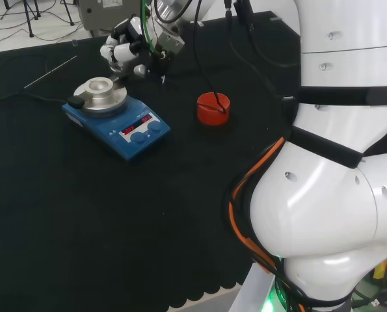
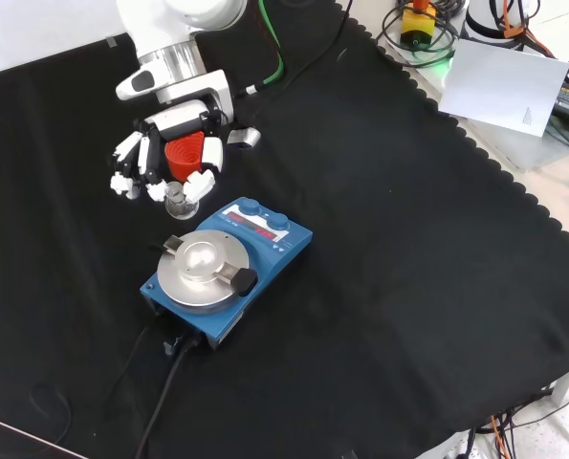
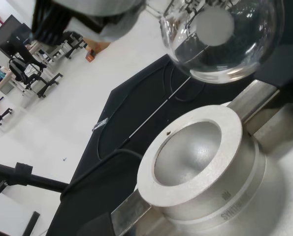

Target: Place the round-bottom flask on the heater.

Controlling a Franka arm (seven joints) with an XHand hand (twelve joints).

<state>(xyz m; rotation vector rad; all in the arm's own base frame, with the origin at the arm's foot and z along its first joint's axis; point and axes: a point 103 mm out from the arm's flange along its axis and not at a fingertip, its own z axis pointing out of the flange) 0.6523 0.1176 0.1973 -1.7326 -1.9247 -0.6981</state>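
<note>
The hand hangs just above and beyond the blue heater, with its fingers curled round a clear round-bottom flask. In the wrist view the flask's bulb hovers a short way above the heater's silver metal bowl, off to one side of its hollow and not touching it. In the front view the hand is up and left of the heater, and a bit of clear glass sticks out below the fingers.
A red ribbed ring stand sits on the cloth right of the heater in the head view; in the front view red shows between the fingers. The heater's black cable runs off its near end. A thin rod lies far left.
</note>
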